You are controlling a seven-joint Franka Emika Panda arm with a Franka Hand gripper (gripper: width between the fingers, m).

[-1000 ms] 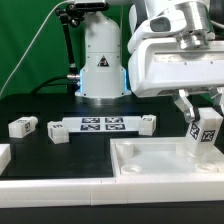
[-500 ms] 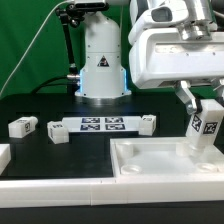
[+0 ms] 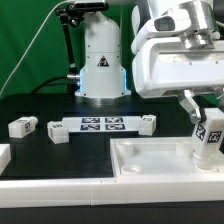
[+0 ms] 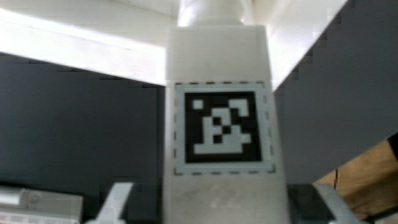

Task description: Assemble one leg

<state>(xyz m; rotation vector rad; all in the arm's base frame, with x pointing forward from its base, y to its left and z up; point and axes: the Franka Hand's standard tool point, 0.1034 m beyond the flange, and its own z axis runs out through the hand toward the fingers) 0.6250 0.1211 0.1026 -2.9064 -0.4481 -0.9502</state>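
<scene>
My gripper (image 3: 203,115) is shut on the leg (image 3: 208,138), a small white block with a black-and-white tag. It holds the leg slightly tilted over the near right corner of the large white panel (image 3: 150,160), with the leg's lower end at or just above the panel's surface. In the wrist view the leg (image 4: 222,90) fills the middle with its tag facing the camera. My gripper (image 4: 221,200) shows one finger on each side of it, at the picture's edge.
The marker board (image 3: 100,125) lies mid-table in front of the arm's base. Loose white legs lie at its ends (image 3: 57,133) (image 3: 148,123) and further to the exterior view's left (image 3: 22,126). A white piece (image 3: 3,155) sits at the left edge.
The gripper lifted the leg slightly, then brought it down and a little to the exterior view's right. The leg is still tilted.
</scene>
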